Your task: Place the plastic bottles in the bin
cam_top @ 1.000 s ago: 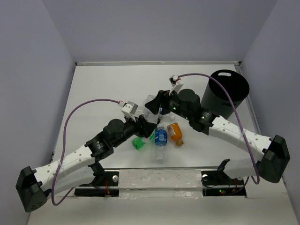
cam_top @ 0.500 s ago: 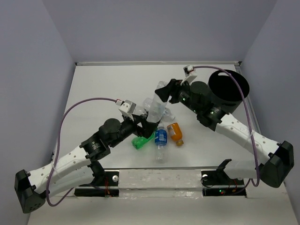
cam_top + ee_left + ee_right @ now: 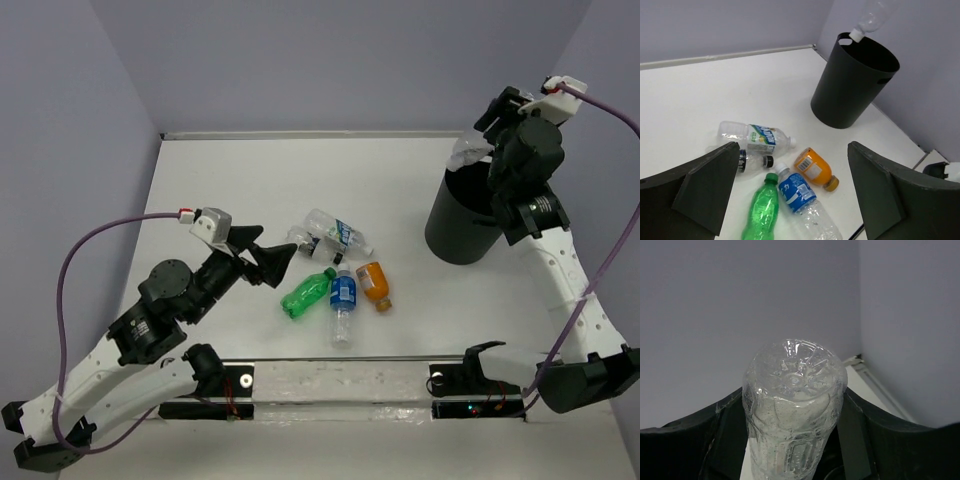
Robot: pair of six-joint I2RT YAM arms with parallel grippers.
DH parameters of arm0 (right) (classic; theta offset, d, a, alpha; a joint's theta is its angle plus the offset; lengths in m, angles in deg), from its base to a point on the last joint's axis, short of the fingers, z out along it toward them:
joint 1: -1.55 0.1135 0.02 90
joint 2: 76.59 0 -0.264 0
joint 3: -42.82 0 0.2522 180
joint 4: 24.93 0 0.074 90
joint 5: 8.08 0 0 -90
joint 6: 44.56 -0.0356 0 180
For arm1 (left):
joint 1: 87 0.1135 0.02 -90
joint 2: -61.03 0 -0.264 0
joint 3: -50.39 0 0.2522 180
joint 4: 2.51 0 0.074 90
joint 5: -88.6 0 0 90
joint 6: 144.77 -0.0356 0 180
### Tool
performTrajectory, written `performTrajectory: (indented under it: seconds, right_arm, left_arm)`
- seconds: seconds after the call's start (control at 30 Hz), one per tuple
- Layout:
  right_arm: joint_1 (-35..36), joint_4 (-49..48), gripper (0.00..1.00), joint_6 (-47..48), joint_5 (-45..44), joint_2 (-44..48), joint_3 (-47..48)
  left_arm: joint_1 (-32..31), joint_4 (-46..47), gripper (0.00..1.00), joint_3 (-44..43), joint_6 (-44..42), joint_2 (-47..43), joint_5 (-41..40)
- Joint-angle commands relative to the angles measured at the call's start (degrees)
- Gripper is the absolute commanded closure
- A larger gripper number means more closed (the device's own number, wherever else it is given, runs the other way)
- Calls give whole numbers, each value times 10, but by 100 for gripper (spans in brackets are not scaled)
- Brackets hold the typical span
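My right gripper (image 3: 483,136) is shut on a clear plastic bottle (image 3: 468,153), held neck-down over the rim of the tall black bin (image 3: 462,222). In the right wrist view the bottle's ribbed base (image 3: 795,390) fills the space between my fingers (image 3: 875,435). My left gripper (image 3: 266,263) hangs open above the table, left of the remaining bottles. Those are a green one (image 3: 760,215), a clear one with a blue label (image 3: 801,196), an orange one (image 3: 812,169), a clear labelled one (image 3: 754,137) and a clear one with a black cap (image 3: 754,161).
The bottles (image 3: 340,275) lie in a loose cluster at the table's middle front. The bin (image 3: 855,82) stands at the back right, close to the right wall. Purple cables loop off both arms.
My right arm has swung up and right from the pile, carrying the clear bottle to above the bin. My left gripper has opened and drawn back to the left, away from the bottles.
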Motion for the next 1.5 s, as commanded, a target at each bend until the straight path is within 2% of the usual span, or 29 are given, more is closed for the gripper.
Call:
performTrajectory:
  seconds: [0.0, 0.2, 0.27, 0.3, 0.33, 0.4, 0.47, 0.53, 0.63, 0.73, 0.77, 0.87, 0.93, 1.0, 1.1, 1.2, 1.27, 1.47]
  right_arm:
    - [-36, 10, 65, 73, -116, -1, -25]
    - [-85, 11, 66, 55, -85, 15, -79]
    - [-85, 20, 60, 49, -83, 7, -92]
    - [-85, 26, 54, 47, -81, 0, -96]
    - [-85, 35, 31, 45, -78, -4, -98]
    - [-85, 52, 7, 39, -80, -9, -91]
    - [-85, 78, 0, 39, -62, -11, -65]
    - [-85, 107, 0, 40, -30, -7, -29]
    - [-79, 132, 2, 17, 92, 15, -8]
    - [-15, 139, 8, -5, 196, 42, -31]
    - [35, 148, 9, -14, 210, 45, -41]
    - [115, 173, 10, -24, 219, 48, -94]
    - [185, 177, 12, -48, 261, 46, -154]
    - [250, 181, 12, -71, 260, 49, -217]
    - [283, 195, 12, -101, 246, 60, -270]
    - [283, 203, 14, -118, 235, 71, -325]
    - [283, 203, 15, -124, 268, 49, -342]
    - [283, 186, 15, -110, 242, -34, -323]
  left_arm:
    - [1, 0, 1, 38, -26, -6, -52]
    - [19, -15, 1, 49, -38, -23, -81]
    - [24, -8, 1, 51, -43, -29, -67]
    - [25, -8, 1, 52, -42, -30, -66]
    - [27, -9, 1, 52, -41, -29, -67]
    - [27, -12, 1, 51, -39, -26, -74]
    - [29, -14, 1, 51, -38, -26, -80]
    - [35, -14, 1, 51, -38, -24, -83]
    - [47, -10, 1, 52, -38, -20, -83]
    - [62, -8, 1, 51, -38, -9, -78]
    - [72, -8, 1, 51, -38, -3, -74]
    - [84, -9, 1, 51, -37, 5, -68]
    - [91, -8, 1, 51, -36, 7, -69]
    - [97, -8, 1, 52, -37, 9, -70]
    - [102, -6, 1, 51, -38, 14, -62]
    - [116, -4, 1, 51, -38, 18, -45]
    - [129, -2, 1, 51, -37, 17, -35]
    - [135, -2, 1, 53, -37, 12, -35]
